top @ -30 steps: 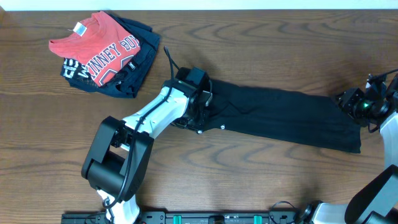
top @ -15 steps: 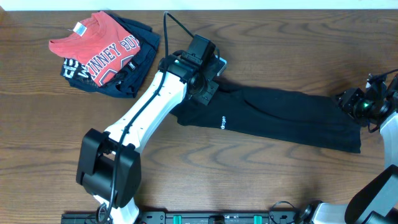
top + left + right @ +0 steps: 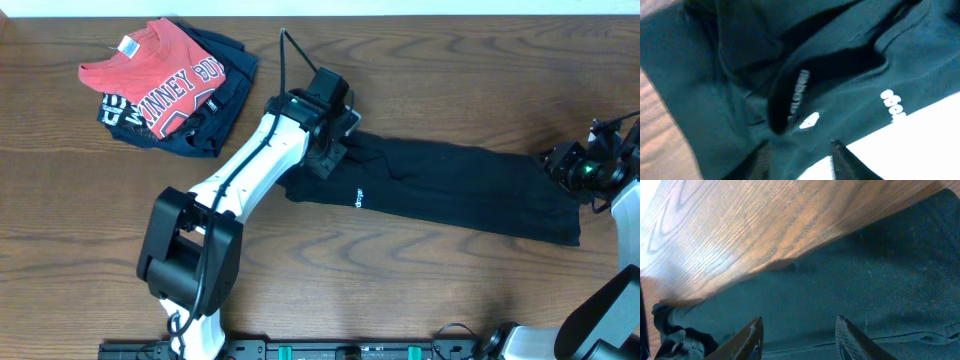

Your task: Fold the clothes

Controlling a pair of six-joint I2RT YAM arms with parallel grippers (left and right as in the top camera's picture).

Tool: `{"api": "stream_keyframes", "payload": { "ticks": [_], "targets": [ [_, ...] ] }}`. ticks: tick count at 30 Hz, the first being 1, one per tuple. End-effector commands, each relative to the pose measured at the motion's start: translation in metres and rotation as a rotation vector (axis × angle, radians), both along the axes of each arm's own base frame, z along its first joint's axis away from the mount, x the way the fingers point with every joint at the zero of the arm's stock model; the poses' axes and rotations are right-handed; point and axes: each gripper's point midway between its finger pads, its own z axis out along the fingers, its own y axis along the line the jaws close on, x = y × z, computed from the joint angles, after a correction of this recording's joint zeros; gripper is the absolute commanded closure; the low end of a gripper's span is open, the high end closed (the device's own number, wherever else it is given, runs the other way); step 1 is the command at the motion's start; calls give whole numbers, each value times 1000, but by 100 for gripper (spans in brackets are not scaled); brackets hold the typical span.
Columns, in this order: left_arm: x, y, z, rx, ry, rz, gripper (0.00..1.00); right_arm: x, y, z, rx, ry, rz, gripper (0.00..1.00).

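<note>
The clothes, a black T-shirt [image 3: 450, 185], lie folded into a long strip across the table, with a small white logo [image 3: 357, 196] near the left end. My left gripper [image 3: 338, 135] hovers over the strip's far left corner. In the left wrist view its jaws stand apart [image 3: 802, 162] just above rumpled fabric [image 3: 715, 75], the collar label [image 3: 799, 92] and the white logo [image 3: 892, 102]. My right gripper [image 3: 558, 163] sits at the strip's right end. Its open jaws [image 3: 800, 340] frame flat fabric [image 3: 880, 270] without pinching it.
A red T-shirt with white lettering [image 3: 150, 75] lies on a navy garment [image 3: 215, 110] at the back left. Bare wooden table [image 3: 400, 290] runs along the front. The shirt's far edge meets the wood [image 3: 765, 220] in the right wrist view.
My left arm swung from the strip's near left edge toward the back, ending slightly higher than it began, and its jaws parted. The logo came into plain view. The right arm stayed still.
</note>
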Motion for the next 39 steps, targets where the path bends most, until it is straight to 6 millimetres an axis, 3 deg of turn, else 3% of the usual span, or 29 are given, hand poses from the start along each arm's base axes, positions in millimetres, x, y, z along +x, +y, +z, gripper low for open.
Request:
{"api": "stream_keyframes", "payload": {
  "ticks": [1,6,9,11,15,20,21,22,23,25,27,32,36,39],
  "targets": [
    [8,20,-5,109,-42,51,39,0,2,1,-14,-4,20,55],
    [10,7,3,37,-36,97,38,0,2,1,-14,-4,20,55],
    [-1,-19,5,-100,30,58,56,0,2,1,-17,-3,19,54],
    [-3,-25,6,-128,43,46,72,-2,-3,-1,-39,13,6,53],
    [0,-22,1,-129,31,54,79,-11,-27,-9,-136,77,-72,42],
    [3,-10,-23,-119,43,83,80,-29,-67,-13,-220,136,-201,28],
    [3,-6,-29,-114,49,92,78,-32,-74,-13,-228,141,-222,27],
    [4,-2,-33,-109,56,101,71,-34,-80,-14,-239,144,-241,27],
    [6,2,-36,-107,62,115,56,-38,-92,-17,-262,156,-272,26],
    [10,7,-33,-113,59,145,38,-38,-108,-25,-277,160,-300,23],
    [15,12,-23,-127,48,188,36,-39,-116,-35,-279,155,-258,22],
    [17,17,9,-155,7,214,30,-38,-109,-55,-240,123,-71,22],
    [13,19,38,-180,-37,210,27,-52,-107,-76,-201,191,-41,20],
    [11,20,61,-204,-79,207,25,-67,-101,-94,-150,266,-35,25]
  ]
}}
